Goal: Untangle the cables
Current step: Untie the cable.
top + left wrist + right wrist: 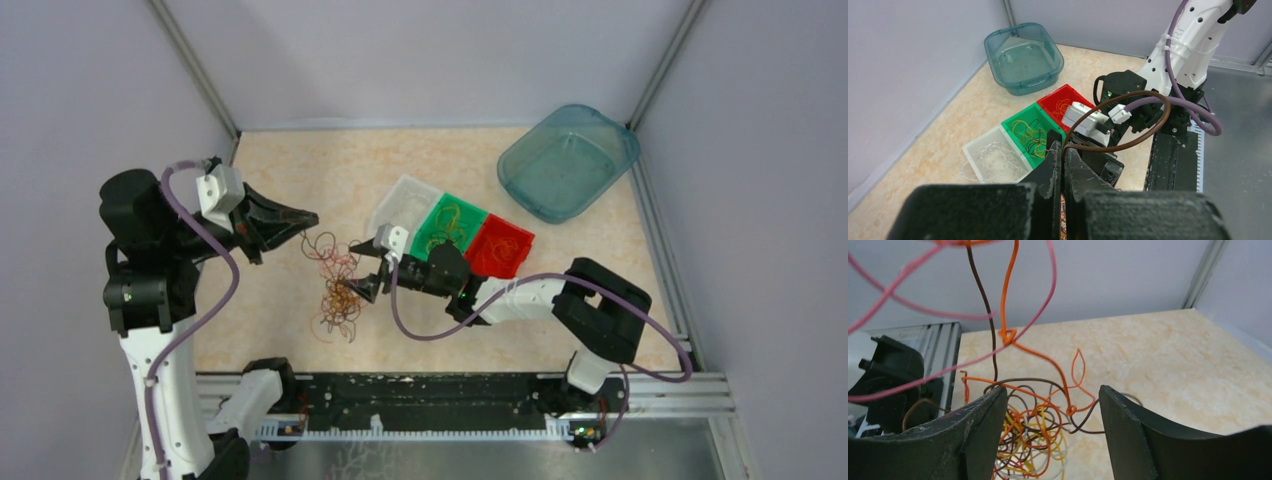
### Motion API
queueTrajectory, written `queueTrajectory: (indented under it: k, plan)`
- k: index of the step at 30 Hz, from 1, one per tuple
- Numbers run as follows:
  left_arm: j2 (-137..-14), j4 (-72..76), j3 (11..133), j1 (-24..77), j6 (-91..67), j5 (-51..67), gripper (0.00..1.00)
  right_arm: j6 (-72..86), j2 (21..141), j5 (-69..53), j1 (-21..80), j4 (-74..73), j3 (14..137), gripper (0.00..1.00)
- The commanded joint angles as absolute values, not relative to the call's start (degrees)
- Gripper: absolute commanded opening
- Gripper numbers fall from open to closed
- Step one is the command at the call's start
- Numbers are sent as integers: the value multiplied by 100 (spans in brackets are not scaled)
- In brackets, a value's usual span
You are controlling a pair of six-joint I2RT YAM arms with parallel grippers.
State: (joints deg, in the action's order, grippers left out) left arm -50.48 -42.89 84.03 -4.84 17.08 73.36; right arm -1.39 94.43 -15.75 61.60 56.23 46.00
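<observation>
top external view showed the table [300,170] with the left gripper [306,216] raised at the left and the right gripper [362,289] low near the middle, just beside the cables [338,297]. the heap of cables lay on the table between the two hands, nearer the right arm. a few strands ran up and left from the heap to the left gripper, so the stretched part had its long axis toward that hand. the left gripper's fingers were pressed together on a brown loop [1138,92]. the right gripper's jaws stood apart and held nothing. the heap lay straight ahead and just below them, with orange and brown strands rising in the gap. the next grasp looked likely to fall to the right arm.
</observation>
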Motion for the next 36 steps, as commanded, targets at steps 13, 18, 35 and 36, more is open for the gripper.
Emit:
queueTrajectory:
  k: [13,18,35,36]
  plan:
    - [-5004,-4544,8546,-457,1916,7493,0,168,9185,-1667,6060,6386,4788,49]
    - [-4988,-4565,8603,-457,1940,7444,0,317,9408,-1896,6123,6452,4935,47]
    - [-4833,-4617,8053,-457,2746,5615,0,291,7973,846,5551,6034,3868,0]
    - [-4833,-4530,7877,-457,2835,5150,0,361,7663,963,5443,5944,3687,0]
